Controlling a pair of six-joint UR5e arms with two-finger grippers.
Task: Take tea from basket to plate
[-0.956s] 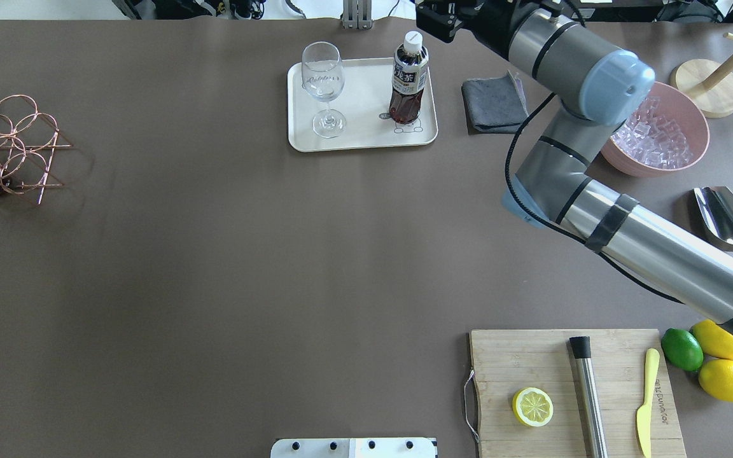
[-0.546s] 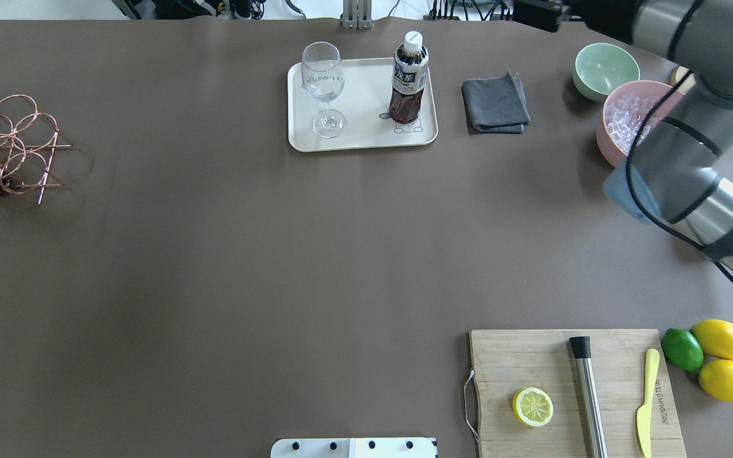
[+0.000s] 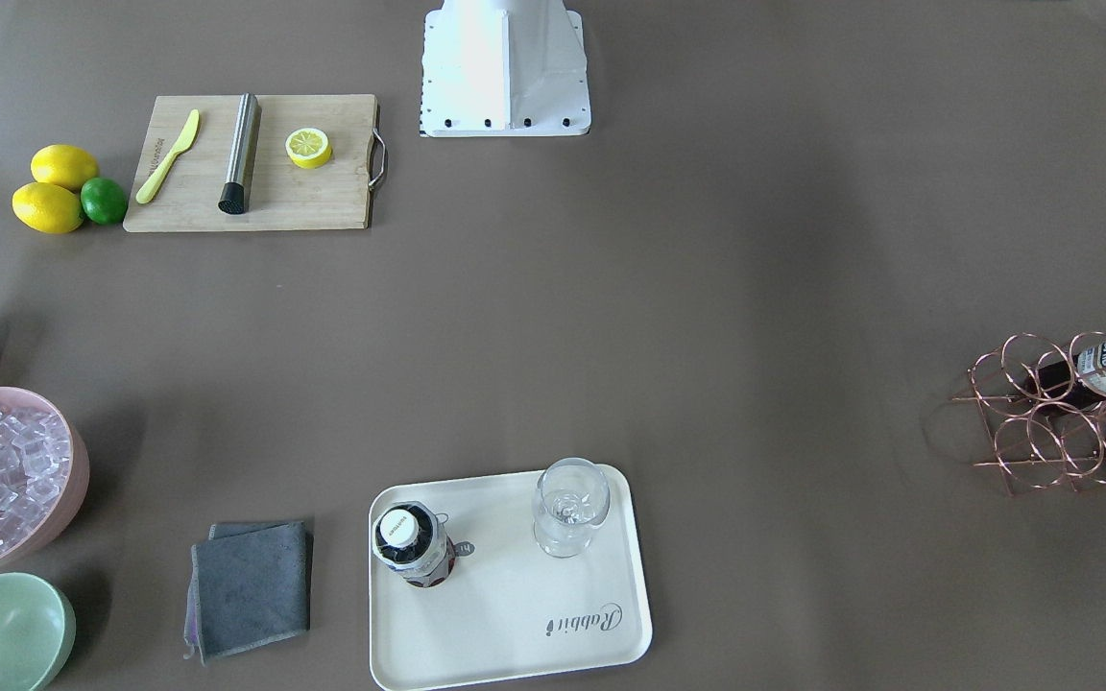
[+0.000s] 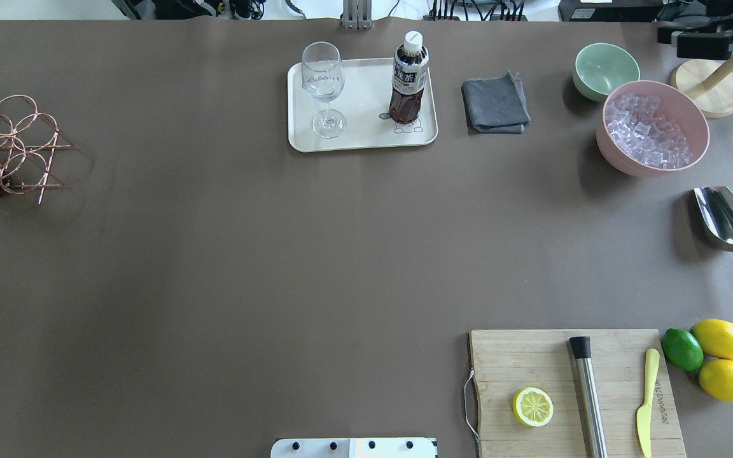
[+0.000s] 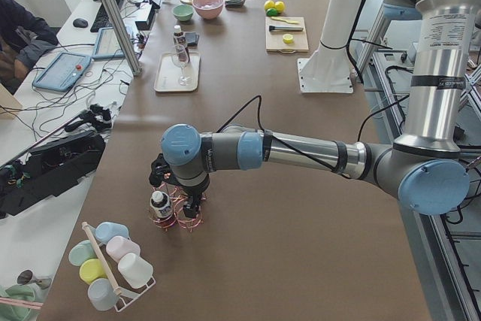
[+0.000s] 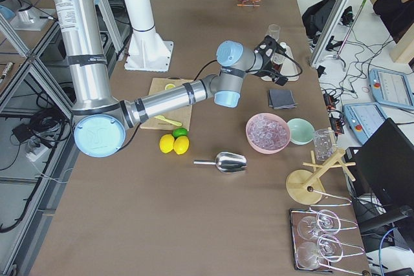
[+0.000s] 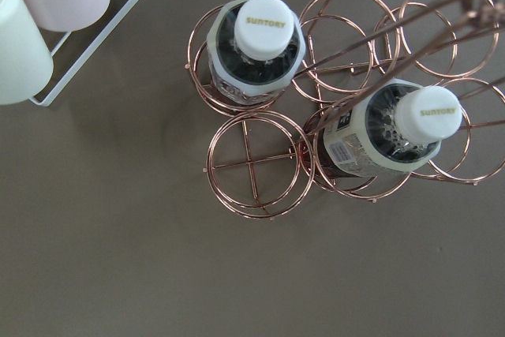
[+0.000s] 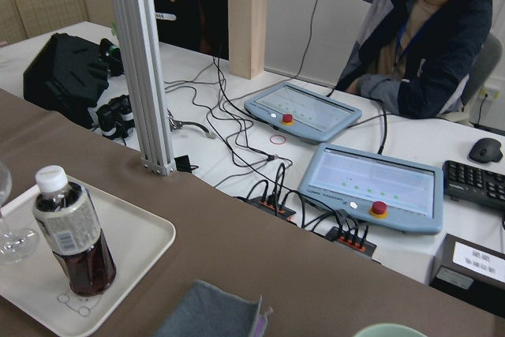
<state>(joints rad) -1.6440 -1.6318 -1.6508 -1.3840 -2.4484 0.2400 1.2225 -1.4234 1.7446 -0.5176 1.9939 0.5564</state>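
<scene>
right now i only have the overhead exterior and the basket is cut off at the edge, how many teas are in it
observer: Two. The left wrist view shows one tea and a second tea, caps up, in separate cells of the basket.
operator: is anything reaching for them
observer: Yes. In the exterior left view the left gripper hangs over the basket.
operator: fingers open or shut
observer: Open.
</scene>
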